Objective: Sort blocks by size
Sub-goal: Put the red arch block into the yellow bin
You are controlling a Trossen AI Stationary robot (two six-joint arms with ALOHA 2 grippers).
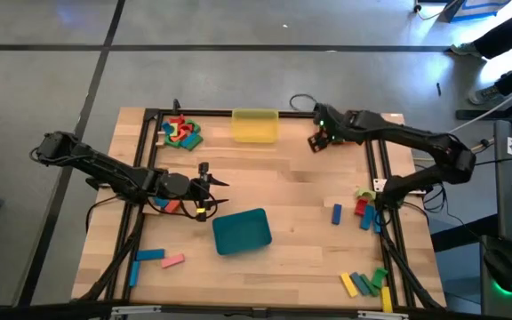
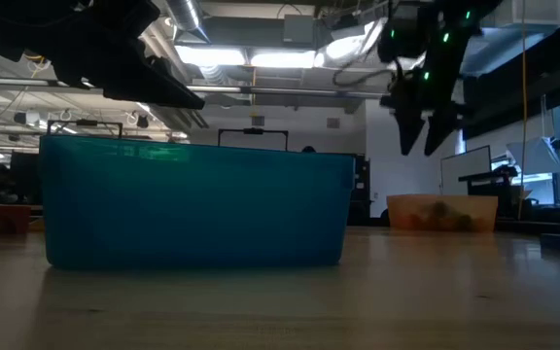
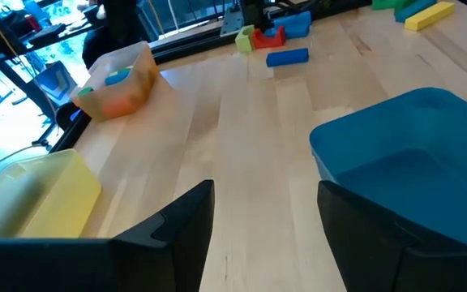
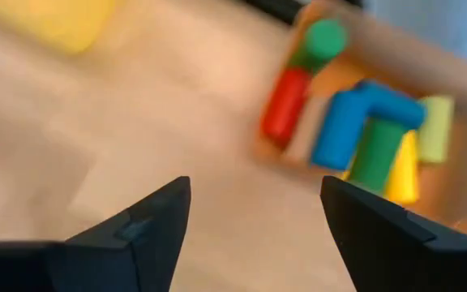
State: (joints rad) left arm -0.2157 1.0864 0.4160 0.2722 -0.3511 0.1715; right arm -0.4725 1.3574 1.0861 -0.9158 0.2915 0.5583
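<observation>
Blocks lie in groups: a red, green and blue pile [image 1: 180,132] at the far left, three bars [image 1: 154,257] near left, some [image 1: 359,210] at the right and several [image 1: 368,283] near right. More blocks [image 4: 355,130] lie in the orange tray [image 4: 302,154]. My right gripper [image 1: 316,140] hangs open above the table beside that tray, right of the yellow tray [image 1: 255,124], its fingers pointing down with nothing between them [image 4: 254,211]. My left gripper [image 1: 219,194] waits open and empty, just left of the teal tray [image 1: 241,231].
The orange tray [image 3: 124,81] stands at the far right, mostly under my right arm in the high view. Black frame rails run along the table's left and right sides. Bare wood lies between the three trays. The teal tray [image 2: 197,204] fills the low view's foreground.
</observation>
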